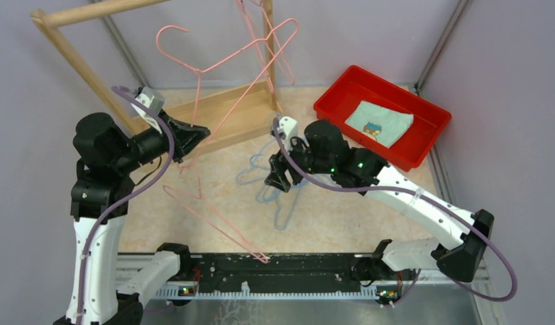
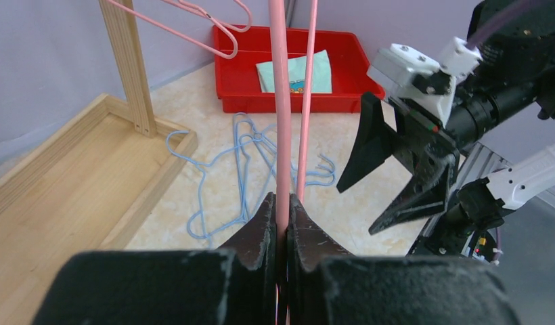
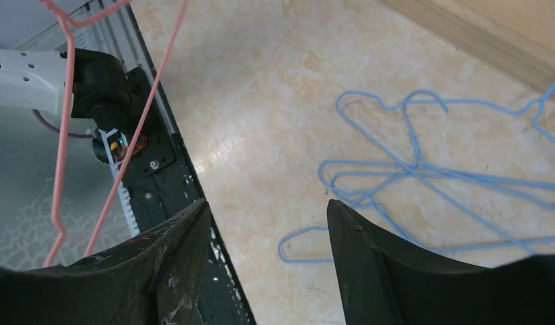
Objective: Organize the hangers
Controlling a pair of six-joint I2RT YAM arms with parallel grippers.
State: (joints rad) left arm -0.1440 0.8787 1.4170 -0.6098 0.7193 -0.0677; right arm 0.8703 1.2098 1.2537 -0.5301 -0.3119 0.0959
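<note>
The table (image 1: 342, 227) carries a wooden rack (image 1: 224, 122) and a red bin (image 1: 339, 101). The left arm is raised and reaches right. Its pincer (image 2: 283, 203) is clamped on a pink hanger (image 2: 283, 122), which is held above the table, slanted, with its hook high at far left. The right arm stretches leftward, its pincer (image 3: 268, 206) wide above blue hangers (image 3: 418, 164). They lie flat mid-table, lengthwise roughly near-to-far.
</note>
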